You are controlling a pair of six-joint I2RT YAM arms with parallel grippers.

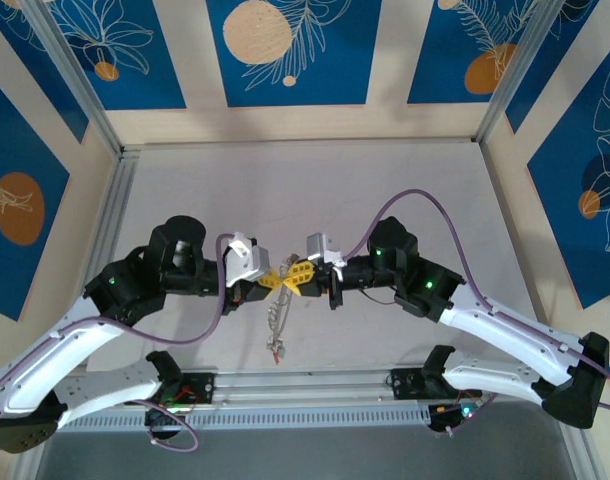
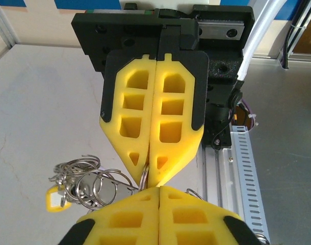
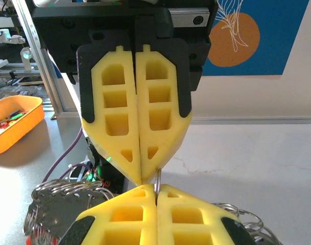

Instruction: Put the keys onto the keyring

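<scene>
My two grippers meet tip to tip above the near middle of the table, the left gripper (image 1: 276,279) against the right gripper (image 1: 303,281). In the right wrist view the right gripper (image 3: 156,187) is shut on a thin grey wire ring, the keyring (image 3: 157,178). In the left wrist view the same keyring (image 2: 144,176) sits in the right gripper's seam and touches the tips of my left gripper (image 2: 159,188), whose yellow fingers are pressed together. The keys (image 1: 277,322) hang in a bunch below the tips, a red tag lowest. Further keys (image 2: 84,182) and rings show, with a yellow tag (image 2: 55,199).
A perforated metal rail (image 2: 245,173) runs along the table's near edge under the grippers. An orange tray (image 3: 13,122) with small items stands off to the side. The pale tabletop (image 1: 305,190) stretches back to the walls, framed by aluminium posts.
</scene>
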